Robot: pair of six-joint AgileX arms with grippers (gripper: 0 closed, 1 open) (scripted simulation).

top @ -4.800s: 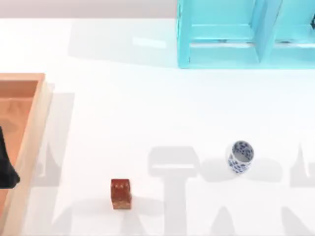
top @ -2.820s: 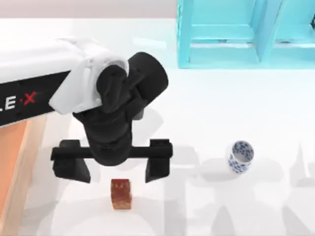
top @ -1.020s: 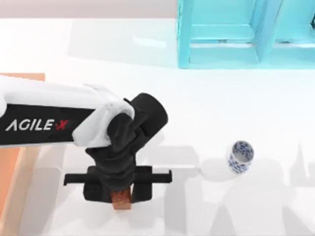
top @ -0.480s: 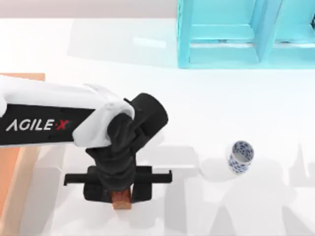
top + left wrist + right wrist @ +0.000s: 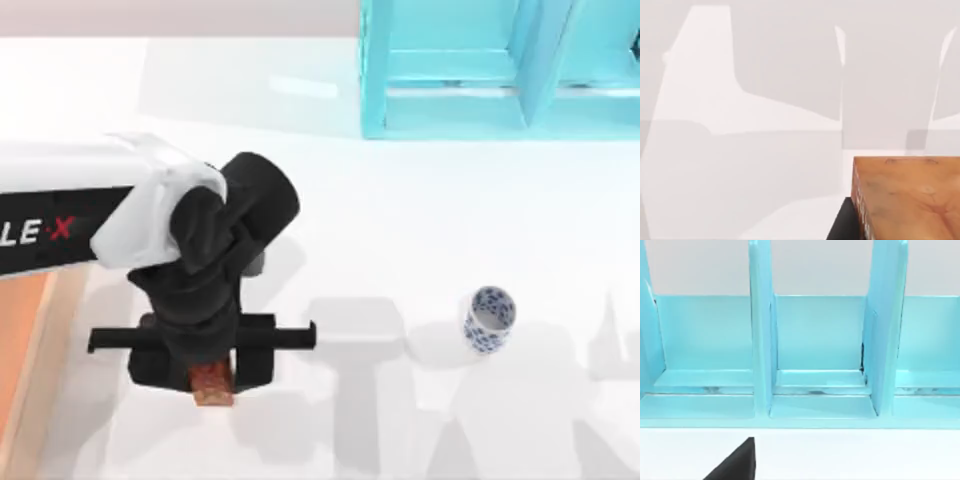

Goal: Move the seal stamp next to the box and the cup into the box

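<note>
Now the left gripper (image 5: 207, 362), clenched on the stamp (image 5: 211, 384), should carry it level and set it just beside the box (image 5: 40, 340).

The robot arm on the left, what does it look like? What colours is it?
The left arm has a smooth white shell with a black stripe bearing white letters and a red X. Its wrist is chunky, rounded and black. The left hand is black too: a flat crossbar with two blocky fingers.

You see the reddish-brown seal stamp (image 5: 211, 383) clamped upright just right of the wooden box (image 5: 30, 345); the blue-patterned white cup (image 5: 488, 319) stands well right of the box.
</note>
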